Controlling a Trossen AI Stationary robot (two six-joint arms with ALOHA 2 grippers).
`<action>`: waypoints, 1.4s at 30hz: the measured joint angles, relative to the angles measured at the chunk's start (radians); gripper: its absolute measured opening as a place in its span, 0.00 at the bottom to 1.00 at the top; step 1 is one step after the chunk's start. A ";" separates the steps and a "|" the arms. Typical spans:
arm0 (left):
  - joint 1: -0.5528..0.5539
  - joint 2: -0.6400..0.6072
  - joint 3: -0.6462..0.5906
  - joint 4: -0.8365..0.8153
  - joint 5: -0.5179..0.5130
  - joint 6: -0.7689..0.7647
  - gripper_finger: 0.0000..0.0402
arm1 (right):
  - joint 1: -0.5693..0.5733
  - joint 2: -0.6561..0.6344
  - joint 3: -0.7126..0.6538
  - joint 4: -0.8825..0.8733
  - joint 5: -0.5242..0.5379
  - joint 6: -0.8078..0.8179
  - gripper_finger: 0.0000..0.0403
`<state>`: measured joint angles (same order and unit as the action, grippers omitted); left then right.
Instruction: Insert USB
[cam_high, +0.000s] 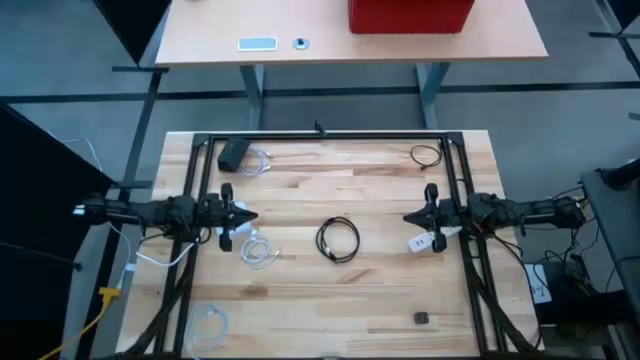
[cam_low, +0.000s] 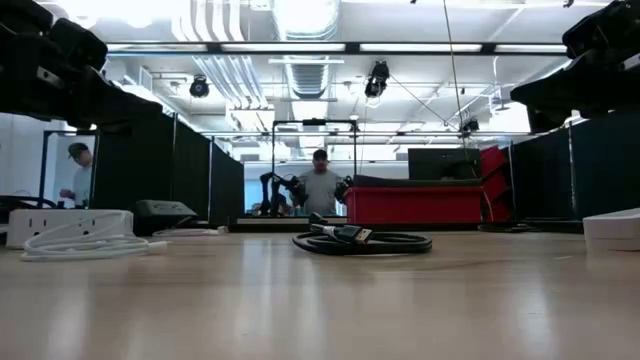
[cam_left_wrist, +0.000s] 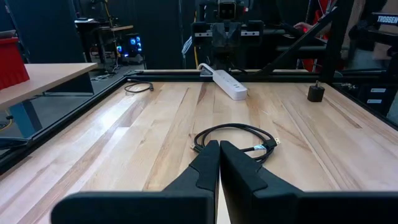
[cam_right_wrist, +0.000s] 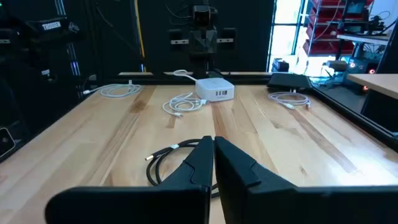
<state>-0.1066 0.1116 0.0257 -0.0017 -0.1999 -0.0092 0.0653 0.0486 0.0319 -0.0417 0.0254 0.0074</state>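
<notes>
Both arms wait at mid-frame: left gripper (cam_high: 248, 214) and right gripper (cam_high: 410, 216), jaws together, flank the coiled black USB cable (cam_high: 338, 240) at the counter (cam_high: 380, 290) centre, seemingly ready to approach.

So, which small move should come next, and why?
Probably open the left pincer and lower it toward the coiled black cable. Both pincers are shut and empty, the right pincer too, and the cable lies untouched mid-table between them.

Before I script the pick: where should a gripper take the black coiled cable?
Probably at the plug end of the cable, lying loose at the coil's front edge, toward the left arm: rigid, unlike the flat loops. Come from above with the left gripper, jaws across the plug.
</notes>
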 joint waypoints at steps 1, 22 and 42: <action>0.000 0.000 0.000 0.000 0.000 0.000 0.00 | 0.000 0.000 0.000 0.000 0.000 0.000 0.00; 0.000 0.000 0.000 0.000 0.000 0.000 0.00 | 0.000 0.000 0.000 0.000 0.000 0.000 0.00; 0.000 0.000 0.000 0.000 0.000 0.000 0.00 | 0.000 0.000 -0.001 0.049 -0.055 -0.784 0.00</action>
<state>-0.1066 0.1116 0.0257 -0.0017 -0.1997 -0.0093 0.0650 0.0486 0.0306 0.0072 -0.0300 -0.7765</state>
